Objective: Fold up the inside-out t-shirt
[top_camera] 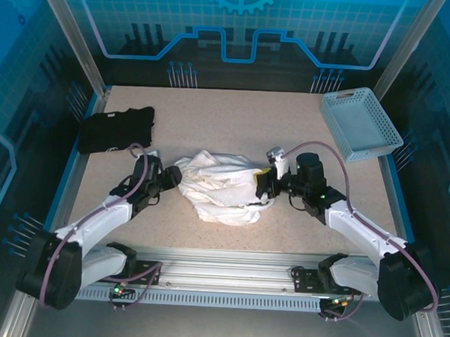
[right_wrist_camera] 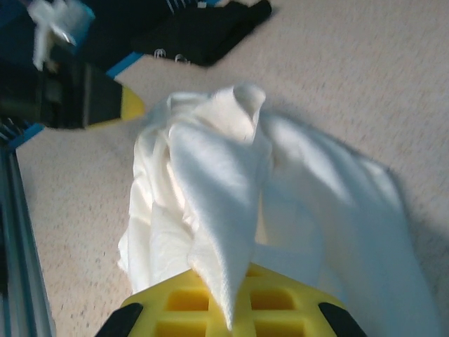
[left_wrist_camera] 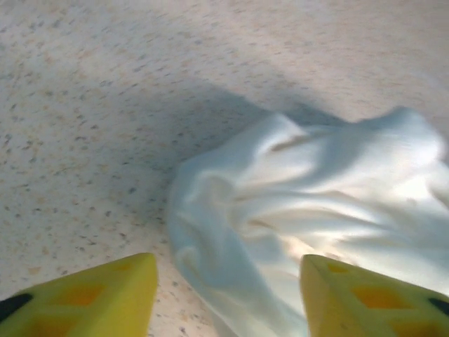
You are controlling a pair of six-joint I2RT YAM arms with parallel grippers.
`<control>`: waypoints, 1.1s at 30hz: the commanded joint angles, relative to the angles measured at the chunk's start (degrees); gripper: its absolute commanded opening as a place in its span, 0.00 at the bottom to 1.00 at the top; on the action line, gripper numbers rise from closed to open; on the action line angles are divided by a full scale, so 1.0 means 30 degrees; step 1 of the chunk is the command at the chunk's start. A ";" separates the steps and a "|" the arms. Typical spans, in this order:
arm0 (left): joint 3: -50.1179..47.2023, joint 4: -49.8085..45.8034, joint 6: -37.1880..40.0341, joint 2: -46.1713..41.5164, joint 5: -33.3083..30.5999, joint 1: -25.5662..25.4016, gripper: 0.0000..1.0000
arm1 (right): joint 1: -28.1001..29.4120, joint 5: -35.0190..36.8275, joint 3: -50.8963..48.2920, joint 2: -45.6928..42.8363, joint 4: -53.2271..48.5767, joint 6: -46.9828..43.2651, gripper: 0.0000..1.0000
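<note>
Where the blue-lit panels and metal posts closed in the cell, a pale speckled table [top_camera: 235, 116] filled the middle of the top view. A light blue basket [top_camera: 359, 123] stood at its upper right and a black folded garment [top_camera: 115, 129] lay at its upper left.

The inside-out t-shirt [top_camera: 220, 187] sat at the centre of the frame, just below the middle of the table. It was a white, bunched heap of deep folds. Its long axis ran left to right across the frame, between the two hands. Which end was collar or hem could not be told.

The left hand [top_camera: 171, 179] was released at the heap's left edge. In the left wrist view its yellow fingers [left_wrist_camera: 91, 295] stood apart, with cloth lying just ahead of them. The right hand [right_wrist_camera: 228, 305] was clenched on a fold of the shirt's right side, lifting a peak of cloth.
</note>
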 commanded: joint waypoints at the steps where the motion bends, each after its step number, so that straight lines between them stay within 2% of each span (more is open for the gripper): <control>1: 0.0632 -0.1537 0.0631 -0.1332 -0.0287 -0.0967 0.65 | 0.1436 0.0670 -0.0933 0.0049 -0.1074 0.0144 0.00; 3: 0.1444 -0.1822 0.0821 -0.1079 0.0308 -0.1487 0.69 | 0.2154 0.1034 -0.1234 0.0197 -0.1057 0.0240 0.00; 6: 0.3150 -0.2172 0.1379 0.0834 0.1746 -0.1847 0.71 | 0.2820 0.1299 -0.1503 0.0495 -0.0893 0.0335 0.00; 11: 0.6456 -0.3082 0.2838 0.5183 0.2039 -0.1914 0.74 | 0.3461 0.1571 -0.1519 0.0939 -0.0775 0.0250 0.00; 16: 0.8606 -0.3232 0.3147 0.8578 0.2797 -0.2017 0.72 | 0.3674 0.1873 -0.1431 0.1013 -0.0717 0.0189 0.00; 18: 0.9141 -0.3062 0.3159 0.9596 0.2848 -0.2032 0.65 | 0.3703 0.2001 -0.1405 0.1005 -0.0718 0.0152 0.00; 21: 1.0045 -0.2831 0.3257 1.0636 0.2787 -0.2032 0.46 | 0.3734 0.2115 -0.1418 0.1120 -0.0745 0.0044 0.00; 25: 1.0785 -0.2499 0.3832 0.9922 0.2787 -0.2002 0.06 | 0.3719 0.3164 -0.0998 0.0691 -0.1544 -0.0053 0.00; 26: 1.0869 -0.2383 0.3997 0.9235 0.2833 -0.1986 0.00 | 0.3707 0.3775 -0.0639 0.0368 -0.1975 -0.0046 0.00; 29: 1.0928 -0.1679 0.4122 0.6278 0.3834 -0.1918 0.00 | 0.3604 0.5664 0.0858 -0.0933 -0.3462 0.0006 0.00; 33: 1.1516 -0.0152 0.2589 0.2400 0.5560 -0.1797 0.00 | 0.2935 0.7813 0.4006 -0.2549 -0.5636 -0.0648 0.00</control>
